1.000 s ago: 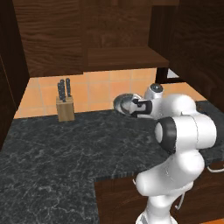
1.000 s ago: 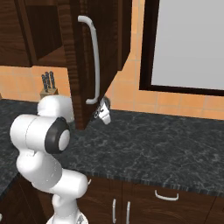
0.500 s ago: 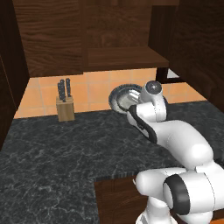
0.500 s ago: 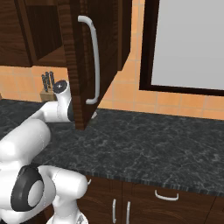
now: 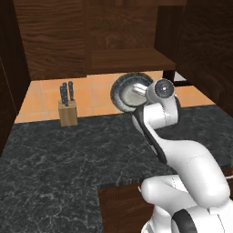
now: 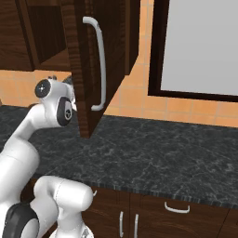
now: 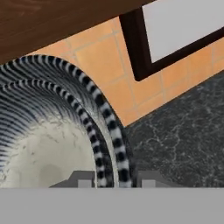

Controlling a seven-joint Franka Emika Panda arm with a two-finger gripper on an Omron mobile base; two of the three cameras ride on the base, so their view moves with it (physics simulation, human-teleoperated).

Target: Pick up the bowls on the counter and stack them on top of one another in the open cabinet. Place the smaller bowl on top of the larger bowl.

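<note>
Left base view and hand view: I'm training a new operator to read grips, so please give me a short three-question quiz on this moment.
1. True or false: the bowl lies flat on the counter.
2. What stands on the counter by the tiled wall, left of the arm? A) a kettle B) a knife block C) a toaster
3. In the hand view, what sits between the finger tips of the gripper?
Key: 1 false; it is held up, tilted on edge, just below the cabinet shelf. 2 B. 3 the bowl's ribbed rim.
</note>
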